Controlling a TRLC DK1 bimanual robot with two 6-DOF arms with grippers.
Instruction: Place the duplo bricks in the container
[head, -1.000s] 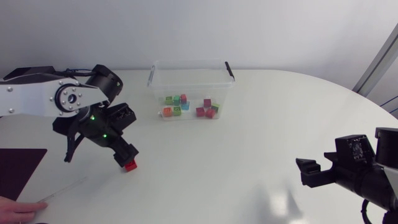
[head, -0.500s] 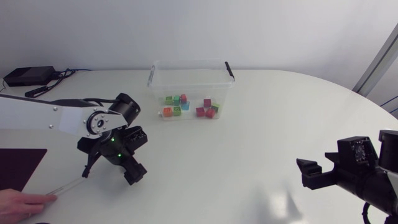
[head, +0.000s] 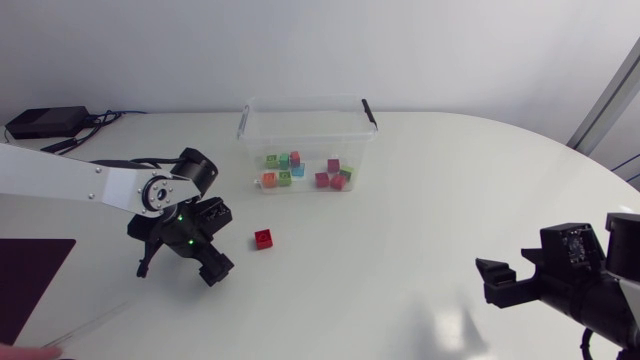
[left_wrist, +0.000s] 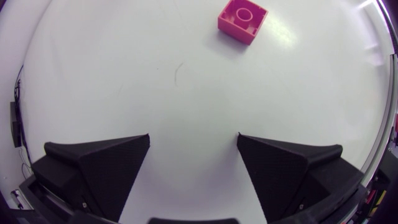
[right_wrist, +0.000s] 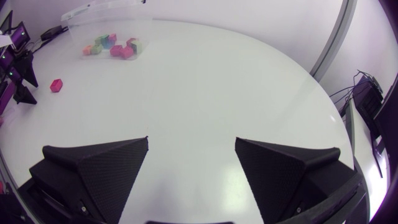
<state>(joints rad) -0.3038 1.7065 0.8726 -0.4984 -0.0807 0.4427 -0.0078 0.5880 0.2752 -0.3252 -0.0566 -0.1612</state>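
Open tabletop (head: 400, 200) surrounds red brick (head: 263, 238)

White left arm (head: 60, 178) has black joints, green lights, matte black hand (left_wrist: 193, 137).

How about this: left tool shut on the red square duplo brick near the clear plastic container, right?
No: left tool is open, the red square duplo brick loose ahead of it near the clear plastic container. Left wrist view shows it.

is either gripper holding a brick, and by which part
Nothing is held: the left gripper and right gripper are open and empty; the red brick lies free.
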